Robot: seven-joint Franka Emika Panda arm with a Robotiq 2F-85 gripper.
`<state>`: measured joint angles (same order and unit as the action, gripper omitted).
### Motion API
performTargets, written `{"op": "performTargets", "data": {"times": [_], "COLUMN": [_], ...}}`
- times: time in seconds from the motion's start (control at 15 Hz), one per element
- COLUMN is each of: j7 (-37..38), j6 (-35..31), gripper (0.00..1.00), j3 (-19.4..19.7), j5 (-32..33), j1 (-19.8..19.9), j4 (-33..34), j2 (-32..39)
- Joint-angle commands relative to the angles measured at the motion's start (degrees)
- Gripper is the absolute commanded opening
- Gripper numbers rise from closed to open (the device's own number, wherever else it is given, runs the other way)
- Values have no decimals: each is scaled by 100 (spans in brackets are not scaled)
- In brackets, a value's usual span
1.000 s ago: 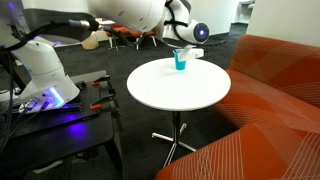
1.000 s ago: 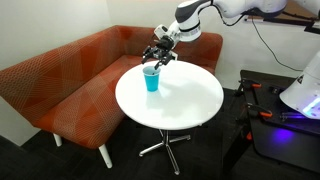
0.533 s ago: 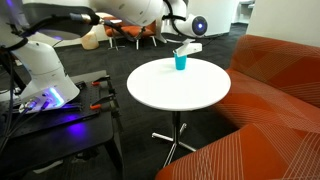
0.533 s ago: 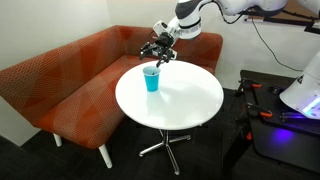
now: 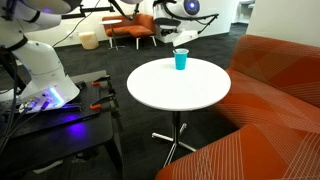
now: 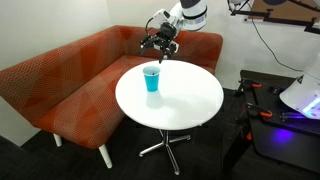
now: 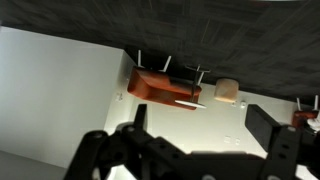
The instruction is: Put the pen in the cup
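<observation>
The blue cup [image 5: 181,60] stands upright near the edge of the round white table [image 5: 180,98]; it also shows in an exterior view [image 6: 151,78]. My gripper [image 5: 183,38] hangs in the air above and a little beyond the cup, well clear of its rim, as an exterior view [image 6: 160,43] also shows. In the wrist view my gripper [image 7: 200,130] is open, its dark fingers [image 7: 266,125] wide apart with nothing between them. The pen shows inside the cup in the exterior views. The cup is out of the wrist view.
An orange sofa [image 6: 70,80] curves around the far side of the table [image 6: 185,100]. A black cart with the robot base and a purple light [image 5: 50,100] stands beside it. An orange chair [image 7: 160,88] and a pale beige round container [image 7: 227,92] sit on the floor farther off.
My gripper has risen from just over the cup's rim and moved up and away from it. The cup has not moved.
</observation>
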<state>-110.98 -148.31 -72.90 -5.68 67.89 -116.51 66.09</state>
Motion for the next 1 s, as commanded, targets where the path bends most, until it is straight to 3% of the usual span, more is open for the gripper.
{"op": "performTargets", "data": {"times": [0.0,0.4,0.93], "j7": [317,878,1441], "j6": [-445,-910,-874], "gripper": [100,100,100], "j3": [-149,-482,-1024], "j5": [52,227,447], "j1": [213,416,835], "j4": [-663,-1228,-1570], "j2": [-987,-2098,-3201]}}
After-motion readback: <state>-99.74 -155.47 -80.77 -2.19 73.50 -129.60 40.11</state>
